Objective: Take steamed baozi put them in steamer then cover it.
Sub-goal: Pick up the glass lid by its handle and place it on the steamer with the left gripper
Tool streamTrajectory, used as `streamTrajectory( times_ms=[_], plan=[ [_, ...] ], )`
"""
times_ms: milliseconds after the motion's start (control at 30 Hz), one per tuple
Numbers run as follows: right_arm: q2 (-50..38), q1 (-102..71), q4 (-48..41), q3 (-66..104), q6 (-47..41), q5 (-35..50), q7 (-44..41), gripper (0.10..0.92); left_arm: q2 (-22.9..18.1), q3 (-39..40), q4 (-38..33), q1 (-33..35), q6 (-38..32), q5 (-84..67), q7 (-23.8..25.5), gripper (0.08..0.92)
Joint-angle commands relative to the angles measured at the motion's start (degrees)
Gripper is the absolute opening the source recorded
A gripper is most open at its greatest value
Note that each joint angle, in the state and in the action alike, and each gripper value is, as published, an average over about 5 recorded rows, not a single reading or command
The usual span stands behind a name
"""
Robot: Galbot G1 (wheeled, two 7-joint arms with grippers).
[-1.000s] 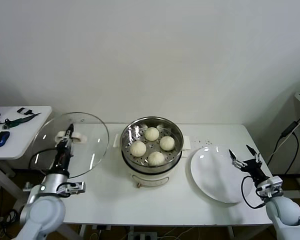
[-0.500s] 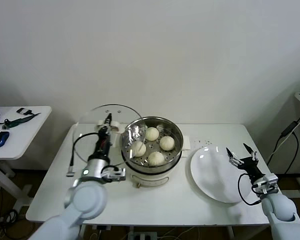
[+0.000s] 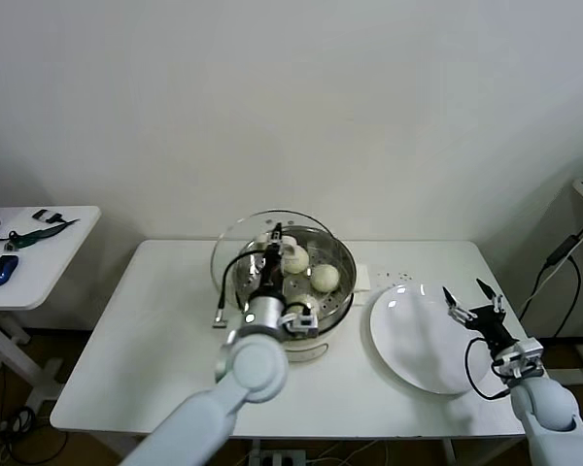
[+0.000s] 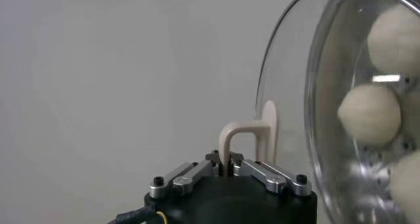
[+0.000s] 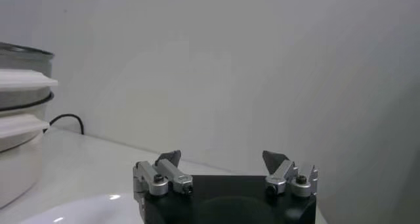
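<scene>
Your cover is up off the table, held tilted over the steamer, its glass disc overlapping the basket's left and far rim and reaching out a little past it on the left. The left gripper is clamped shut on the cover's cream handle; in the left wrist view you see both fingers pinched together at the foot of that handle, with the glass standing just beyond.

Inside the steamer the baozi sit on the perforated floor. You can pick out one on the right and one at the far side clearly; the others are partly behind the left arm and the glass, so you cannot count all four from the head view. The wrist view shows three through the lid, cut off by the frame.

The steamer stands at the middle of the table, towards its far edge. Bare tabletop lies to its left and along the near edge.

To the right, just beside the steamer, lies the plate. The right gripper hovers at the plate's right rim with its jaws spread wide, holding nothing, near the table's right edge.

A side table stands well apart at far left.
</scene>
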Motion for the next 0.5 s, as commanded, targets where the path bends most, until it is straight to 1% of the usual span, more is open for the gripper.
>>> streamTrajectory(
  times_ms=[33,267,500],
  plan=[
    [0.1,-0.6,-0.4,0.8,0.3,-0.2,-0.2,0.823,-9.1,3.7,10.3,-3.7,2.8,2.7,1.3,0.152],
    [0.0,-0.7,-0.6,1.1,0.4,-0.3,-0.5,0.823,-9.7,2.2,11.8,-3.3,2.8,2.0,2.8,0.152],
    [0.1,-0.3,-0.8,0.7,0.5,-0.4,-0.6,0.823,-9.2,1.5,12.8,-2.9,2.8,1.9,1.4,0.152]
  ],
)
